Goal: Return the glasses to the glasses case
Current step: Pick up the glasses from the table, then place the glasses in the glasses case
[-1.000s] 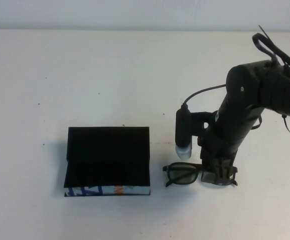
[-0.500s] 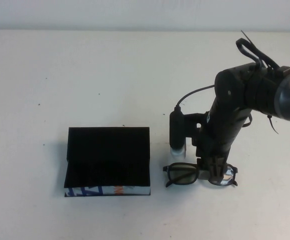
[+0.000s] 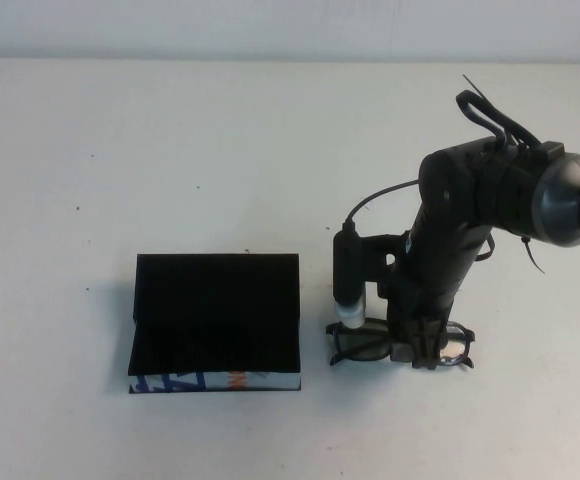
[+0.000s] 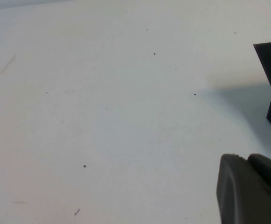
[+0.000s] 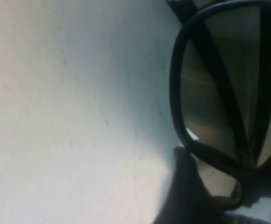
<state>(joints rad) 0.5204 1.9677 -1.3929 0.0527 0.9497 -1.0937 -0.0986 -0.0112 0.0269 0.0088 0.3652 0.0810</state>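
Right wrist and high views show glasses (image 5: 224, 98) lens beside right gripper (image 5: 191, 196).

Dark glasses (image 3: 365, 343) flat on table, right of open case (image 3: 216, 322).

Bare white tabletop (image 3: 220, 150) against a plain pale wall (image 3: 270, 25) (no furnishings), a lab-style test bench

Black glasses case (image 3: 216, 312) with blue-white-orange patterned edge; dark-framed glasses (image 3: 362, 344); white table (image 3: 170, 150).
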